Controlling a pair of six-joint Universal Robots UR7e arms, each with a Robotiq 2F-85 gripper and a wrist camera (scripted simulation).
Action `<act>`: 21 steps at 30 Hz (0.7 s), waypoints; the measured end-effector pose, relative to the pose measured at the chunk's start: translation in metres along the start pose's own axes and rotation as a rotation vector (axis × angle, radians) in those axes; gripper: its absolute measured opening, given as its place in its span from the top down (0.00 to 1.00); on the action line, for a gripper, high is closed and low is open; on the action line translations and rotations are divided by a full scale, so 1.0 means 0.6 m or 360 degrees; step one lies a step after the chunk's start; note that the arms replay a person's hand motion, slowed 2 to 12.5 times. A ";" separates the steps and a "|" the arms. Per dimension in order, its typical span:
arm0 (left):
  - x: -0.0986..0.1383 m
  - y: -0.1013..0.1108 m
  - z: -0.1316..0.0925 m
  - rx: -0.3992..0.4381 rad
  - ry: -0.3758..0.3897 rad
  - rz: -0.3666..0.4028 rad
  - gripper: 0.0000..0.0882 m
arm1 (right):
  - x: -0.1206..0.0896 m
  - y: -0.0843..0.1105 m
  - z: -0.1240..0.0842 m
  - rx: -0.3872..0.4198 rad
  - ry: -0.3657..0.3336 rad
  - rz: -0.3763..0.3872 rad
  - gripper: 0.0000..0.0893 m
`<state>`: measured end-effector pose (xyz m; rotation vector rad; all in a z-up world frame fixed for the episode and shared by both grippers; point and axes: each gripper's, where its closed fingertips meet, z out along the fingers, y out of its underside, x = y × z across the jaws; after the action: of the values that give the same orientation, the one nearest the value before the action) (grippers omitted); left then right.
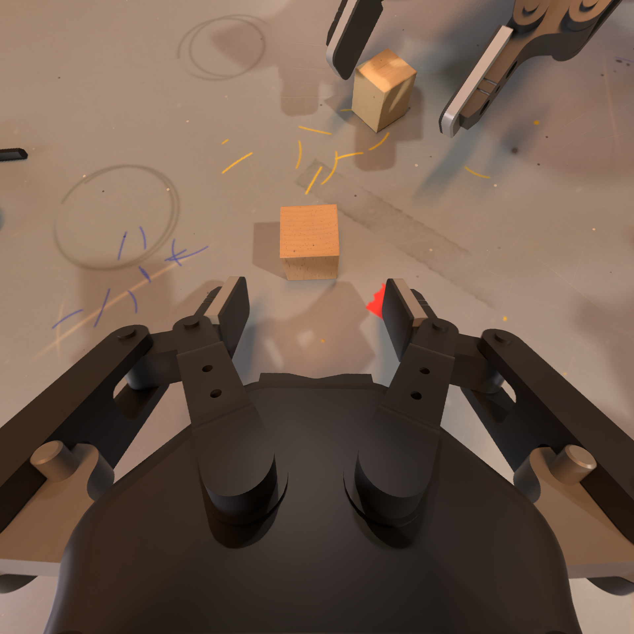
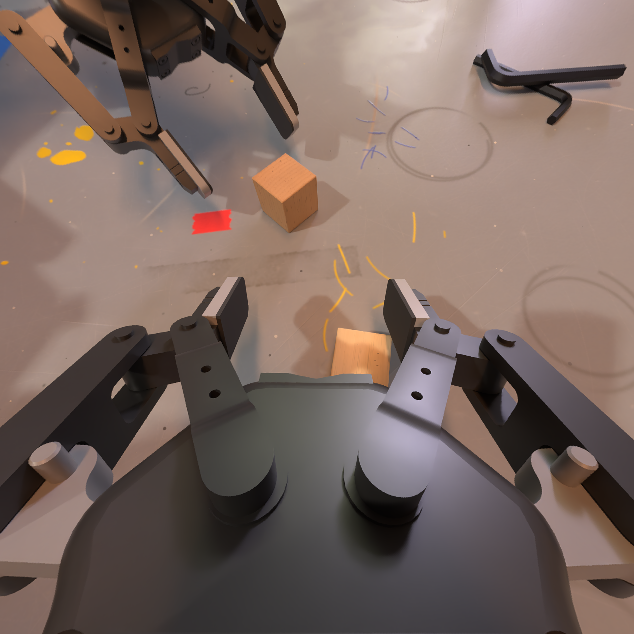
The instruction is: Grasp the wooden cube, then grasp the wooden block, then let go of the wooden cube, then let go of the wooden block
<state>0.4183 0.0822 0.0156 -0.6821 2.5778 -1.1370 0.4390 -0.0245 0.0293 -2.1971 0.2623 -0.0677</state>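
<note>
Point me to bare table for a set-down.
Free: the table between the cube and the hex keys. Crowded: around the cube and the block, under the left gripper and right gripper, both open.

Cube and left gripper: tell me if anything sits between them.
Nothing visible does. The left gripper is open, with bare table between its fingertips and the cube just ahead. The block stands farther off, beyond the cube.

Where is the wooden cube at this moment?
In the left wrist view the wooden cube stands on the table, just ahead of the open left claw, untouched. The taller wooden block stands farther off, between the right claw's fingers.
</note>
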 end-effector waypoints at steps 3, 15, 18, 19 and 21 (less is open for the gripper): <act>0.001 -0.001 0.000 0.0001 -0.0004 0.0022 0.29 | -0.001 0.004 0.004 -0.0035 0.0017 -0.0024 0.22; 0.011 -0.009 0.018 -0.0033 0.0051 0.0077 0.41 | -0.004 0.008 0.005 -0.0062 0.0081 -0.0127 0.28; 0.011 -0.014 0.024 -0.0033 0.0055 0.0074 0.41 | 0.002 0.015 0.006 -0.0100 0.0130 -0.0138 0.29; 0.011 -0.016 0.026 -0.0035 0.0052 0.0070 0.42 | 0.006 0.017 0.005 -0.0115 0.0155 -0.0142 0.30; 0.009 -0.019 0.030 -0.0039 0.0039 0.0061 0.42 | 0.016 0.020 0.003 -0.0140 0.0219 -0.0150 0.31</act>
<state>0.4243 0.0615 0.0118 -0.6250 2.6174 -1.1103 0.4465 -0.0319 0.0185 -2.2950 0.2421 -0.2649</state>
